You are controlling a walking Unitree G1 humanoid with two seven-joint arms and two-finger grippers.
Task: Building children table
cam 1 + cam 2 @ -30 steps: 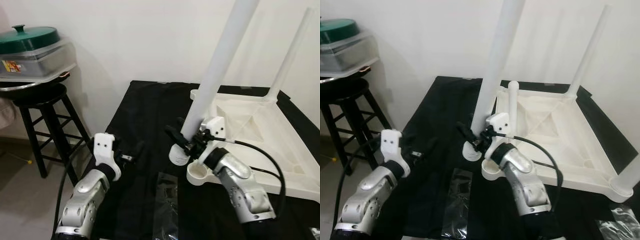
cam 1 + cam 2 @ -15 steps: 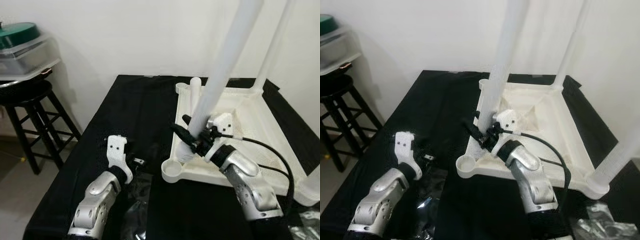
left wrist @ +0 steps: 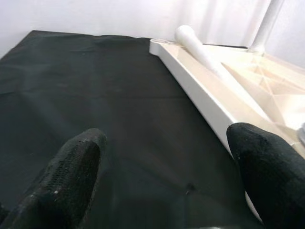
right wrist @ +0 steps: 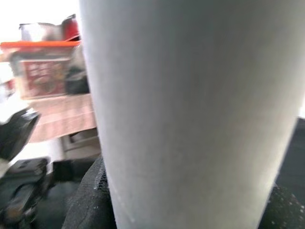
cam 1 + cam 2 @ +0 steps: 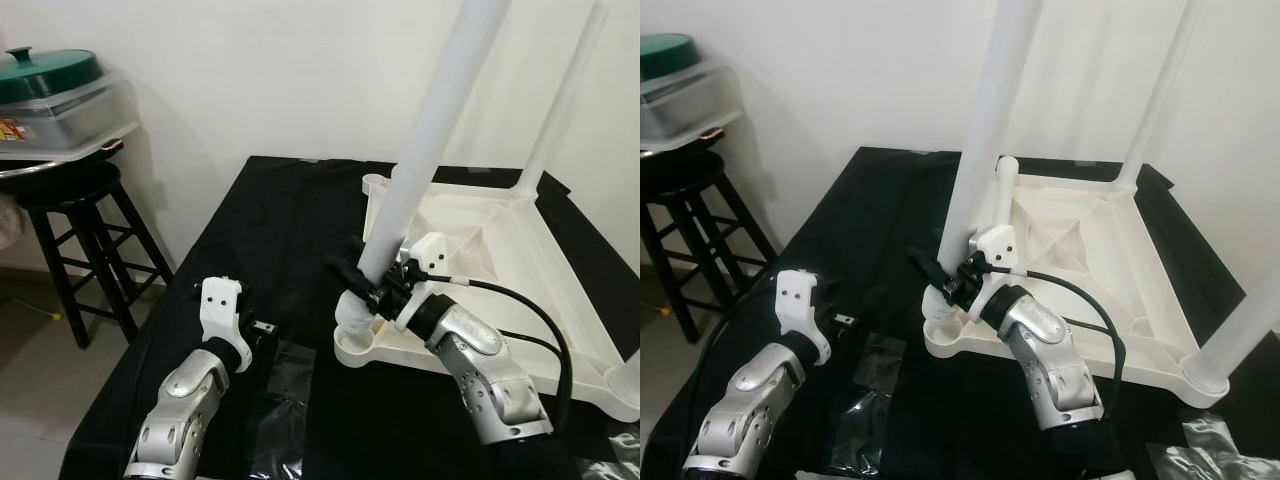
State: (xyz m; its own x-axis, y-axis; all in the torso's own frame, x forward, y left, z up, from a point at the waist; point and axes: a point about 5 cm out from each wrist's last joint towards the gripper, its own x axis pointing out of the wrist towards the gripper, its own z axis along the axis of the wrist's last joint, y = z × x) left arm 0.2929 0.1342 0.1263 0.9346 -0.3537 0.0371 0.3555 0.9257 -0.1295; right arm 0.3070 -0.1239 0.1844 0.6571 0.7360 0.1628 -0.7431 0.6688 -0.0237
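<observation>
A white children's table top (image 5: pixel 520 240) lies upside down on a black cloth. My right gripper (image 5: pixel 366 290) is shut on a long white leg (image 5: pixel 430 130) near its ribbed lower end. That end sits tilted at the near left corner socket (image 5: pixel 356 346). In the right wrist view the leg (image 4: pixel 186 114) runs between my two fingers (image 4: pixel 88 200). One leg (image 5: pixel 562 100) stands in the far right corner and another leg (image 5: pixel 1250 320) in the near right corner. A loose leg (image 3: pixel 200 47) lies inside the top. My left gripper (image 5: pixel 262 328) hovers open over the cloth, left of the socket.
A black stool (image 5: pixel 70 195) stands left of the table and carries a clear container with a green lid (image 5: pixel 60 100). Crumpled plastic bags (image 5: pixel 285 420) lie on the cloth near the front edge, with more plastic (image 5: pixel 1210 450) at the front right. A white wall is close behind.
The camera has swung about. The held leg's lower end has gone from beside the corner socket to over it. My left gripper stays low over the cloth, still open.
</observation>
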